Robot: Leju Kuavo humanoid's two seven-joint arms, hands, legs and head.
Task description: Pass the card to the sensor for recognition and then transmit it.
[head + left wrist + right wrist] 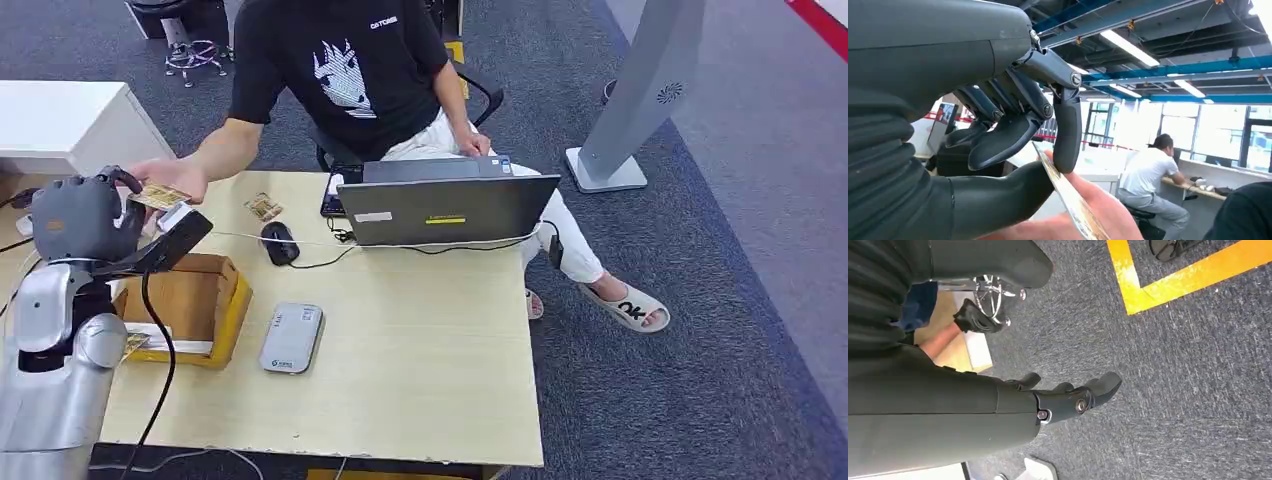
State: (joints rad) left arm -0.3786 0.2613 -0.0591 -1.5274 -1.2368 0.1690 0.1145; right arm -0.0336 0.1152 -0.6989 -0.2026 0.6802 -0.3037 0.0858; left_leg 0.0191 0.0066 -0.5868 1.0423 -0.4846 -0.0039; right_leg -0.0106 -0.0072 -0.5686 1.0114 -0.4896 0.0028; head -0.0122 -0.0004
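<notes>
Fingers [1066, 131] of the left hand [85, 215]: dark, curled, one fingertip pressing down on the card [158, 196] with the thick grey thumb beneath it; card pinched between them. Same card also lies on the person's hand [170, 178], reaching in from across the bench [420, 340]; both touch it.

Card: thin, flat, gold-patterned, rectangular. Long axis runs roughly from the robot's hand toward the person, lying near level, held above the bench's far left corner, well away from the sensor [172, 238]. In the left wrist view it shows edge-on [1068, 197], a narrow slanted strip.

Sensor: flat silver-grey reader with rounded corners, on the bench near an open cardboard box [195, 305].

Right hand [1068, 397]: hanging over grey carpet, fingers loosely bent and apart, holding nothing.

Other items on the pale wooden bench: second gold card [263, 208] lying flat; black mouse [279, 242] beside it, corded; grey open laptop [445, 205], back toward the robot. The left wrist's camera and the box's edge lie between card and sensor.

Surroundings: person in black printed shirt [345, 65] seated behind the bench; white cabinet [70, 125] at left; grey standing kiosk [640, 95] at right; blue-grey carpet.
</notes>
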